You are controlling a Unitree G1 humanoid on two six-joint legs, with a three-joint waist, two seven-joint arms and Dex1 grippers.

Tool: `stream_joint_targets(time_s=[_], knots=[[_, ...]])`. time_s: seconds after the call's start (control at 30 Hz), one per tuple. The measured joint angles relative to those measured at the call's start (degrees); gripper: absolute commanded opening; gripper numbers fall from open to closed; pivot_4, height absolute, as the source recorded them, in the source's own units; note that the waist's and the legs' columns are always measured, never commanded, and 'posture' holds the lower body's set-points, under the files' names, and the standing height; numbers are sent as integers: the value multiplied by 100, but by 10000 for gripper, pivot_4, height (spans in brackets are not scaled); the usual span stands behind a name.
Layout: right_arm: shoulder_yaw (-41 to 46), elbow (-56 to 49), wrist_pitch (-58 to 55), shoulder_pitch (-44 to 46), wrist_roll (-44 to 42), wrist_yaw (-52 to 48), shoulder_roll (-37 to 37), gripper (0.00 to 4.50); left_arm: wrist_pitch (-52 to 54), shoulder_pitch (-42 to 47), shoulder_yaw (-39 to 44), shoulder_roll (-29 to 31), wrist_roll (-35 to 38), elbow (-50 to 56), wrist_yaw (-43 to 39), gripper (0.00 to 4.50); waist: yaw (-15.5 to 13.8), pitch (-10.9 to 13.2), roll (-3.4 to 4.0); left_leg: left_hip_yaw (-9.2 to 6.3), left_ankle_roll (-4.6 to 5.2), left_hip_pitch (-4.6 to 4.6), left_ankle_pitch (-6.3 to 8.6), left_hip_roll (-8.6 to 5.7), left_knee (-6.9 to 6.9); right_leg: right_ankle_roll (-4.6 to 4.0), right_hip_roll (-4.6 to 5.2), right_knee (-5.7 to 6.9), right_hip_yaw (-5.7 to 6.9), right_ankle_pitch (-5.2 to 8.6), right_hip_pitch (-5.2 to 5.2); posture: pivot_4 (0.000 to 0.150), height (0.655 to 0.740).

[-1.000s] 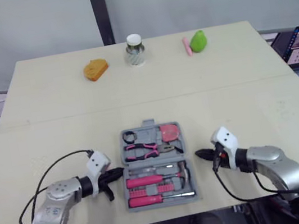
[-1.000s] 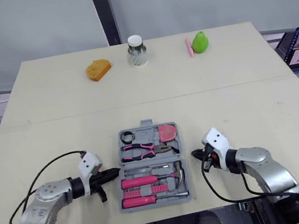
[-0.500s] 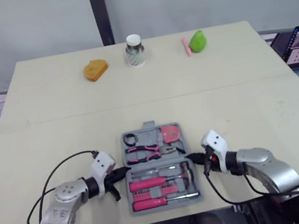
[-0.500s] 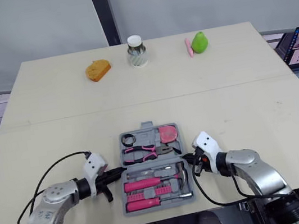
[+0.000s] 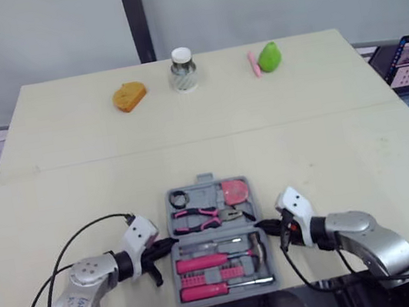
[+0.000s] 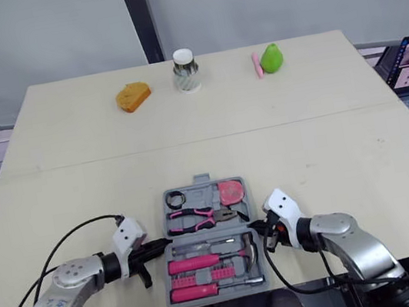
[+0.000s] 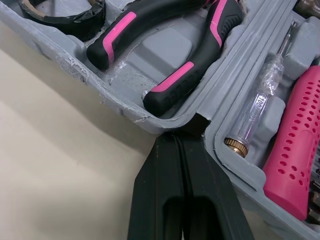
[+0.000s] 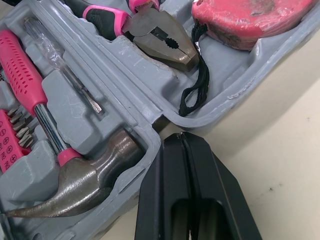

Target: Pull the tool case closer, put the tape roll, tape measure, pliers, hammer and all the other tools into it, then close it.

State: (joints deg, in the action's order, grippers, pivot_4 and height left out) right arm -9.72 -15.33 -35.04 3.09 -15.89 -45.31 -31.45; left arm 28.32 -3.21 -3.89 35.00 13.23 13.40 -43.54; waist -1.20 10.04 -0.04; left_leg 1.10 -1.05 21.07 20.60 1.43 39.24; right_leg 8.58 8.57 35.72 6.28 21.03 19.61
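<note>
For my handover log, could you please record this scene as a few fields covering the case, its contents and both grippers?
Case: grey plastic tool case, open, flat on the beige table
Contents: black tape roll, pink tape measure, pink-handled pliers, steel-headed hammer, all seated in it
Left gripper: shut, tip at the case's left side, by the hinge
Right gripper: shut, tip at the case's right side, by the hinge
Remaining: closing the case

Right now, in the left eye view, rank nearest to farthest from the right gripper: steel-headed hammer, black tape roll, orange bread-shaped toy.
1. Steel-headed hammer, beside the right gripper, in the grey case.
2. Black tape roll, case's far-left corner.
3. Orange bread-shaped toy, far left of the table.
</note>
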Motion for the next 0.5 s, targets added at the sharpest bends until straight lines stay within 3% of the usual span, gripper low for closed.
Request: stream_joint_targets(time_s=[0.5], knots=[[-4, 3, 11, -6, 30, 0, 16, 593, 37, -23, -19, 26, -3, 45, -10, 0, -1, 0, 1, 0, 0, -1, 0, 0, 0, 0, 0, 0, -1, 0, 0, 1500, 7400]])
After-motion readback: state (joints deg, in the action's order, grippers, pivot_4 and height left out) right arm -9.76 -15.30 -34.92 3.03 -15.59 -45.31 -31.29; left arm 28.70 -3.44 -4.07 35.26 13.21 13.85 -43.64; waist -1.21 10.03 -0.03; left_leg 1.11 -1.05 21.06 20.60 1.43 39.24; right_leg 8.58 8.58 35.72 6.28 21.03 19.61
